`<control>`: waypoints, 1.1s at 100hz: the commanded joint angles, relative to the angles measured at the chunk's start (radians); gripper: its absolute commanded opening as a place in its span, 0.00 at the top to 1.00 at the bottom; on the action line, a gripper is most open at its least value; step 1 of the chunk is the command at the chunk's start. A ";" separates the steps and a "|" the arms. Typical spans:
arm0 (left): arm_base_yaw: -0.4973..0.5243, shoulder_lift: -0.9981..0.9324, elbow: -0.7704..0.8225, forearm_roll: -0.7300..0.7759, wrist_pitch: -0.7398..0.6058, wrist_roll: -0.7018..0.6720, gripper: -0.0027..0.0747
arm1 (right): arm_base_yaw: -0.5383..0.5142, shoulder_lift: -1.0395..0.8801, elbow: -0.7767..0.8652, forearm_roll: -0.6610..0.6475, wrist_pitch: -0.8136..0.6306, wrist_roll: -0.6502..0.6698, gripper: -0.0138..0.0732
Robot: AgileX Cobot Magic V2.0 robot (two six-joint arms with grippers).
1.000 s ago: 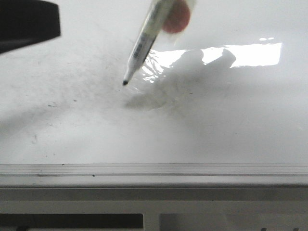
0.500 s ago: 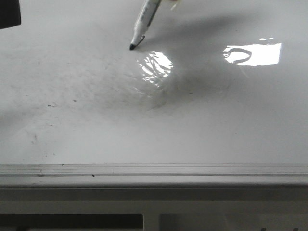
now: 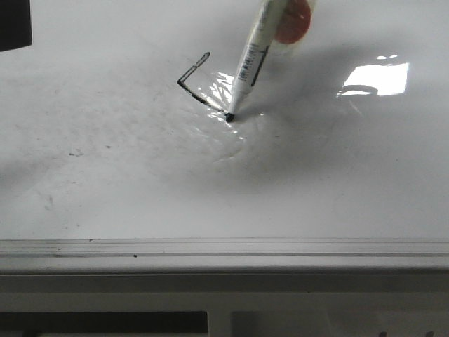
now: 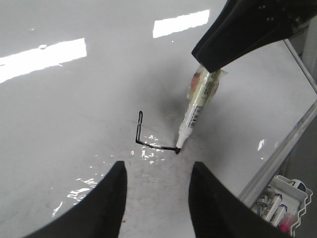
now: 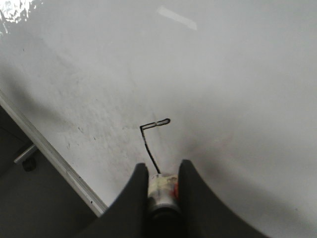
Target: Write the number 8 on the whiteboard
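Note:
The whiteboard [image 3: 316, 182] is glossy white with grey smudges. On it is a black marker line [image 3: 202, 98] of two short strokes joined at a sharp corner, with no closed loop; the finished number 8 does not show. My right gripper [image 5: 161, 168] is shut on a white marker pen [image 3: 249, 67], whose black tip touches the board at the line's near end. The line also shows in the left wrist view [image 4: 156, 147] and the right wrist view [image 5: 148, 148]. My left gripper [image 4: 157, 166] is open and empty, hovering over the board just short of the line.
The board's grey frame edge [image 3: 224, 247] runs along the near side. A small white tray [image 4: 277, 203] with spare markers stands past the frame edge in the left wrist view. The left arm's dark body [image 3: 14, 24] is at the far left.
Half a second ago the board bore no line and the pen tip was farther back. Two strokes have since been drawn, and the tip is now nearer and to the right.

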 commanded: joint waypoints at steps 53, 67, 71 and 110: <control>0.000 0.006 -0.035 -0.011 -0.072 0.007 0.60 | -0.045 -0.036 -0.030 -0.058 -0.245 0.018 0.91; 0.000 0.024 -0.035 -0.004 -0.072 0.008 0.60 | -0.016 -0.043 -0.030 -0.057 -0.230 0.018 0.91; 0.000 0.035 -0.035 0.019 -0.072 0.008 0.60 | -0.003 -0.054 -0.030 -0.055 -0.230 0.018 0.91; 0.000 0.183 -0.069 0.078 -0.154 0.008 0.60 | 0.164 -0.002 -0.030 -0.016 -0.136 0.018 0.91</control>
